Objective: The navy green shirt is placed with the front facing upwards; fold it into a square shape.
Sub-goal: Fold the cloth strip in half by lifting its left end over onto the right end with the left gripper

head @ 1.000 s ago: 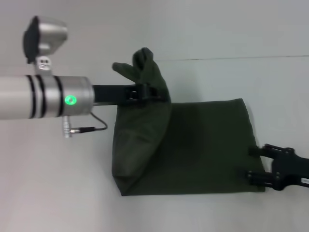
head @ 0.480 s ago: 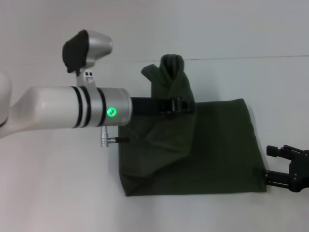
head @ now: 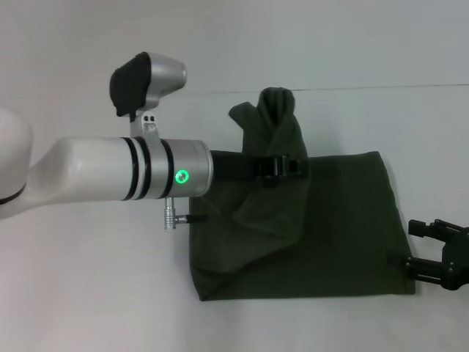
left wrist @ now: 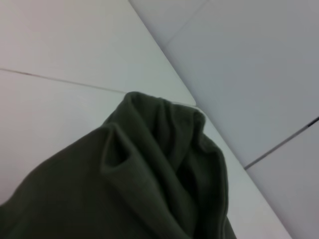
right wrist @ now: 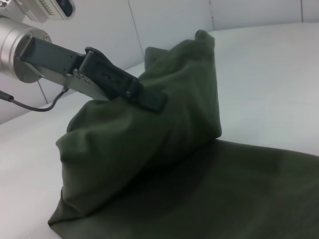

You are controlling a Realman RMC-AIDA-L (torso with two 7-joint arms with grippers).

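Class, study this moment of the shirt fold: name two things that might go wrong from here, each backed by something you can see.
1. The left gripper holds the navy green shirt by a bunched pinch of cloth raised above the table; the bunch may land crumpled, leaving an uneven fold.
2. The right gripper sits open just off the shirt's edge, holding nothing down, so the flat part could drag towards the robot's right as the left arm carries the cloth over.

White table (head: 88,293) — pale wall (head: 330,37)

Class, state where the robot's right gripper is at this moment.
In the head view, the right gripper sits low on the robot's right, at the right edge of the navy green shirt.
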